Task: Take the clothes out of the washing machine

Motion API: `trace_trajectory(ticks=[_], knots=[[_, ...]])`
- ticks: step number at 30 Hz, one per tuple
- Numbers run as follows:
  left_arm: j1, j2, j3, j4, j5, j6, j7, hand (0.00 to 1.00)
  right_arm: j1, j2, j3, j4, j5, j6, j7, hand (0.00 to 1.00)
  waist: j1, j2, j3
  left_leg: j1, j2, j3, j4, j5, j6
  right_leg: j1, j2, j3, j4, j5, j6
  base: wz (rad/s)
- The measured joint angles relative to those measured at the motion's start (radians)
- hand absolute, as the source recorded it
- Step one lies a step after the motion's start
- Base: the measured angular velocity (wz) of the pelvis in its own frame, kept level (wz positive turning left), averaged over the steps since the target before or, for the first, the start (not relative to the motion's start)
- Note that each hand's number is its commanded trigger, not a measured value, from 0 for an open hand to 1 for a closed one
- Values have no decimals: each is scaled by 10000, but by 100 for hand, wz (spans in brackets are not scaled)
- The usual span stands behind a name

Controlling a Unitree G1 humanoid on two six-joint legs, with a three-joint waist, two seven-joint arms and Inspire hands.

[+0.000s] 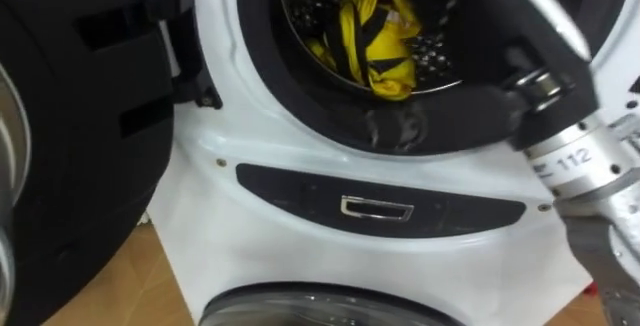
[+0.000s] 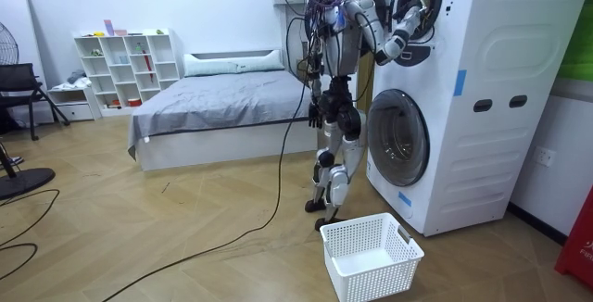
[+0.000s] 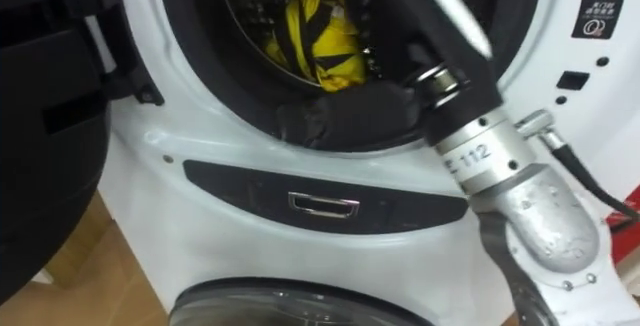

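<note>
We have the robot standing right up against the stacked machines. Its right hand (image 3: 385,106) reaches thru the open port of the upper washing machine (image 2: 482,43) and lies low on the dark door seal (image 1: 300,116). It's blurred there, so we can't tell whether the fingers are apart or curled, and it looks short of the cloth, tho we wouldn't swear to it. The yellow-and-black garment (image 1: 375,41) sits bunched in the steel drum (image 1: 300,1), near the front lip and just beyond the hand. The left hand (image 2: 316,109) hangs by the hip in the room view. Main risk, as we judge it: the hand drags along the rubbery seal instead of clearing it and catches, so the reach stalls or the wrist jams vs. the rim. Next risk: a grip on one loose fold only, b/c the bundle is crumpled, so the garment slides out on the way back and drops onto the seal or down the front of the lower door (image 1: 320,306). Also, the white laundry basket (image 2: 375,270) stands on the floor near the robot's feet, well below the port, so an early release would prob. miss it. The open black door (image 1: 70,116) is close on the left, i.e. a wide swing could knock it. A high reach on two legs also leaves little margin for balance.
</note>
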Motion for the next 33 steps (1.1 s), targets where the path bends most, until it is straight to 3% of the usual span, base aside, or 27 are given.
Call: trace_trajectory(ticks=[4, 12, 17, 20, 24, 28, 33], knots=[[-16, -9, 0, 1, 51, -19, 9, 0, 0, -41, -7, 70, -68, -87, -403, 0, -52, -69, -18, 3, -43, 0, 33, -15, 25, 12, -43, 9, 8, -32, 55, 0], [44, -3, 254, 5, 52, 37, -33, 0, 0, -195, 9, 571, -618, -147, -651, 0, 8, 4, 11, -56, -74, -50, 29, -66, 101, 22, -62, -30, 41, -50, 115, 1], [-78, -2, 285, -20, 50, 269, -51, 0, -77, -225, 155, 1274, -1029, -95, -669, 0, 269, 0, -27, -102, -77, -117, 25, -66, 101, -29, -56, -32, 47, -51, 112, 1], [-59, -1, 210, -11, 45, 563, -71, 0, -692, -261, 542, 1825, -1033, 87, -665, 0, 272, -12, -30, -142, -84, -160, 36, -64, 101, -48, -58, -65, 32, -52, 111, 3], [-106, 1, 219, -267, 61, 829, -341, 0, -1414, -434, 1129, 2739, -1657, 486, -411, 0, 481, -247, -77, -110, -86, -305, 55, -62, 99, 4, -50, -116, 23, -56, 103, 10], [-16, 7, 244, -471, 273, 1023, -489, 0, -2133, -644, 1188, 3385, -2130, 718, -169, 0, 514, -428, -34, -150, -85, -323, 71, -62, 99, 20, -58, -140, 56, -56, 103, 1], [34, 156, 245, -618, 296, 1205, -656, 0, -2355, -805, 1246, 3657, -2615, 928, 34, 0, 530, -647, -17, -206, -125, -379, 102, -64, 98, 24, -103, -262, 27, -133, 111, 7]])
